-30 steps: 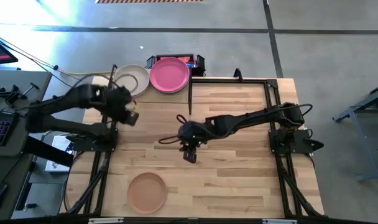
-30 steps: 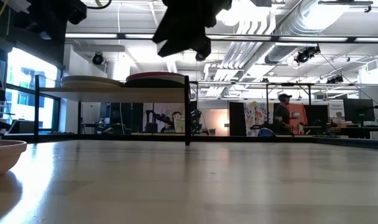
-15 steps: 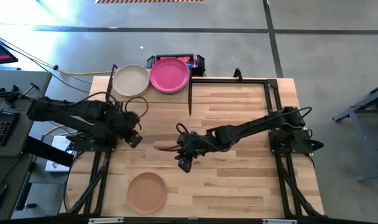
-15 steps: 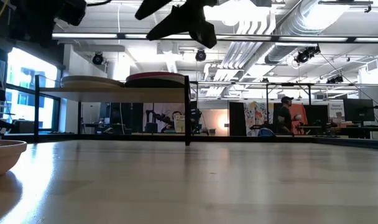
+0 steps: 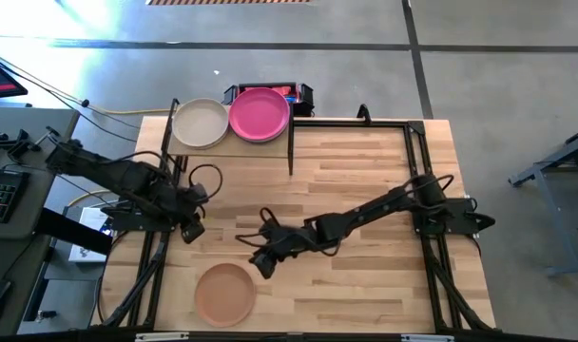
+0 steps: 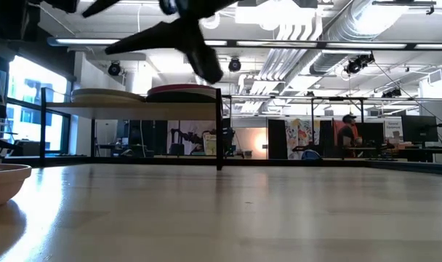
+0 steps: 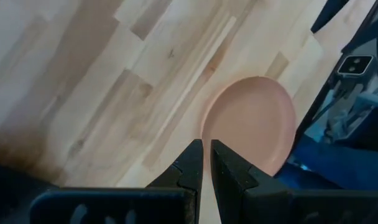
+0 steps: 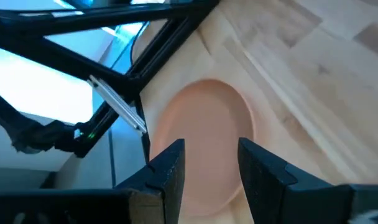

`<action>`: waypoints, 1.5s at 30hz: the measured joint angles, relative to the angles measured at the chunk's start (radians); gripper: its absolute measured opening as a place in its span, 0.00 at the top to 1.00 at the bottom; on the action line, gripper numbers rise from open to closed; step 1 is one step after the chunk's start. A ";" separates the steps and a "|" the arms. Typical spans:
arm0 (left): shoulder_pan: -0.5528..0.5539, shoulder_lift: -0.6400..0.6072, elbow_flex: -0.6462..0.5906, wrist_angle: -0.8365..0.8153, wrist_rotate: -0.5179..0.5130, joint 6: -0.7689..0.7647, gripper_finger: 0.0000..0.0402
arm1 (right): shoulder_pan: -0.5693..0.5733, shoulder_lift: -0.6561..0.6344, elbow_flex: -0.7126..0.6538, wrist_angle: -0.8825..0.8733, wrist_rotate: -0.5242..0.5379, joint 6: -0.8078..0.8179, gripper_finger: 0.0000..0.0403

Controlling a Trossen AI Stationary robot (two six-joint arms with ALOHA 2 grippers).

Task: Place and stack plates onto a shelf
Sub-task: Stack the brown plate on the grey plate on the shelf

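On the slatted wood tabletop [image 5: 365,218], peach plate [image 5: 224,294], workshop behind

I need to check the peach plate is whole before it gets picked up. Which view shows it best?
The high view: the whole peach plate lies unobstructed on the table's front left. The left wrist view shows most of it past the fingers. The right wrist view has it partly behind the fingers. The low view catches only its rim edge-on.

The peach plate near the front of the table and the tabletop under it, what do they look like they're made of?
The peach plate looks like matte ceramic or moulded plastic, which one is unclear: even colour, no glare, smooth raised rim. The tabletop looks like butcher-block wood with a light satin finish: joined pale strips with visible grain and soft reflections in the low view.
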 joint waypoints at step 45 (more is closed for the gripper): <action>-0.357 0.469 0.001 0.205 0.017 -0.129 0.68 | 0.078 0.001 0.000 -0.066 -0.172 0.020 0.68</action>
